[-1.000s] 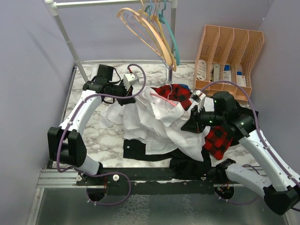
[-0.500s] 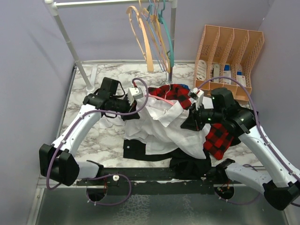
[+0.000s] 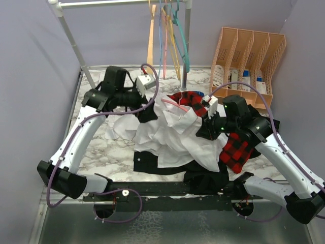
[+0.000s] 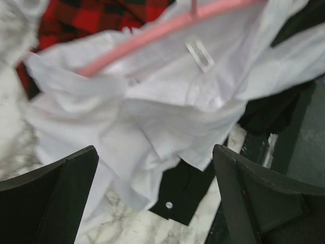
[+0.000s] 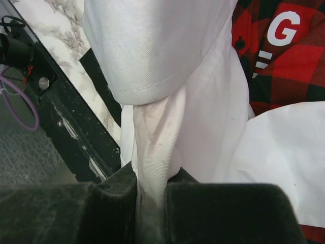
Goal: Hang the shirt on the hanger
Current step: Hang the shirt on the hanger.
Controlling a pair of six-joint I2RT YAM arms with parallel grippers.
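The counter (image 3: 109,152) is white marble with grey veins, boxed in by plain pale lilac walls (image 3: 35,76) on the left, back and right. A white rack (image 3: 76,48) stands along the far edge, with one leg slanting down toward the far left corner. Spare hangers (image 3: 151,38) dangle off its rail near the middle. A peach organizer (image 3: 249,48) sits in the far right corner with a few small bits in its slots.

Most of the counter's middle is buried in laundry. The shirt (image 3: 172,137) is a crumpled white heap from the centre toward the near edge. It lies partly over a black garment (image 3: 203,175) that reaches the near edge. A plaid shirt (image 3: 236,150) pokes out on the right side and again behind the heap.

The hanger (image 4: 152,33) is at the far side of the heap. Its pink arm runs across the white fabric just above the neck label, right next to the plaid. It's hard to say whether it sits inside the shoulders.

The left tool (image 4: 157,195) is spread wide above the shirt's left part, with nothing pinched. The right tool (image 5: 152,188) is clamped tight on a bunched fold of the shirt at the heap's right side.
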